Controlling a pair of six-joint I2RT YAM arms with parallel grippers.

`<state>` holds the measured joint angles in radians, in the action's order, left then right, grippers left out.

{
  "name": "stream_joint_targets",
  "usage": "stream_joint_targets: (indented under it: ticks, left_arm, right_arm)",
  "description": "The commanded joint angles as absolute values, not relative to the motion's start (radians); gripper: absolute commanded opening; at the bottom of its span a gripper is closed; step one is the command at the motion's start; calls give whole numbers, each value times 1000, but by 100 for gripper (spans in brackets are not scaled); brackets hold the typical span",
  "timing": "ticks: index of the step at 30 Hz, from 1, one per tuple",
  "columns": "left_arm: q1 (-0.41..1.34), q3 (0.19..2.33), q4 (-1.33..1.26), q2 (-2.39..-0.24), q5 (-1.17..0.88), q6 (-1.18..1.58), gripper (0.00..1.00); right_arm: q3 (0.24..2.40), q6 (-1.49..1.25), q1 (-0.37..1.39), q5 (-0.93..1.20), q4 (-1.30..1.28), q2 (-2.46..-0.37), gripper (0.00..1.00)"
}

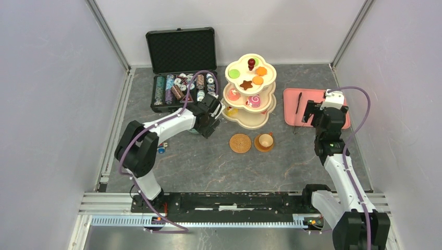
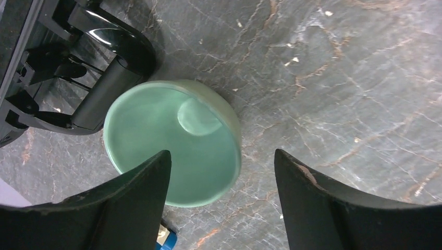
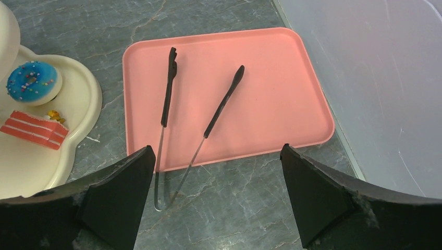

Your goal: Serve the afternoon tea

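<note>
Teal and glossy, the cup [image 2: 172, 140] is sitting upright on the grey marbled counter, its mouth facing straight up at the left wrist camera, so its only axis is running vertically; being round, it is pointing no particular way, and no handle is showing. The left tool [image 2: 221, 156] is hovering over it with its fingers spread, the cup lying nearer the finger at the nine o'clock side of that view and held by neither. From above, the cup is almost hidden under that tool, at about eight o'clock of the cream three-tier stand [image 1: 250, 125] and at nine o'clock of the empty brown saucer [image 1: 240, 143]. The cup is looking hard, light and slick, likely to slip or tip under an uneven squeeze, so pinching across the rim wall, one finger inside and one outside, is seeming safest. The right tool [image 3: 218, 151] is hanging wide apart, holding nothing, above the pink tray [image 3: 292, 78] carrying black-tipped tongs [image 3: 167, 94].
</note>
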<state>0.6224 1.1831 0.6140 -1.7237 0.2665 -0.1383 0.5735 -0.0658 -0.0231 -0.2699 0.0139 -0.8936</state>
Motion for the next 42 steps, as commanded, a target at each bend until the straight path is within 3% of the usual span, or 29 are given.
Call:
stream_joint_targets:
  ticks: [1,12,18,25,32,37,42]
  left_arm:
    - [606,1197,562,-1739,296,-170,74]
    - [607,1180,580,-1758,367,-132,30]
    - [611,1248,688,-1721,380,33,3]
    - [699,1423,913,-1677,447,534,2]
    - [887,1727,1252,-1807,552,1138,2]
    - [910,1770,1209,-1893,362,1331,2]
    - [943,1777,1138,-1948,330,1395,2]
  right_arm:
    - [569,-72,-31,-258,54,-882,98]
    - [571,-73,-38,-252,45,-870,98]
    - [572,-71,-41,-240,41,-859,98]
    - [571,-74,-44,-234,41,-867,98]
    - [572,-77,-46,-231,41,-871,98]
    - [571,-76,-48,-231,40,-866,98]
    - [574,-75,-51,-226,40,-863,98]
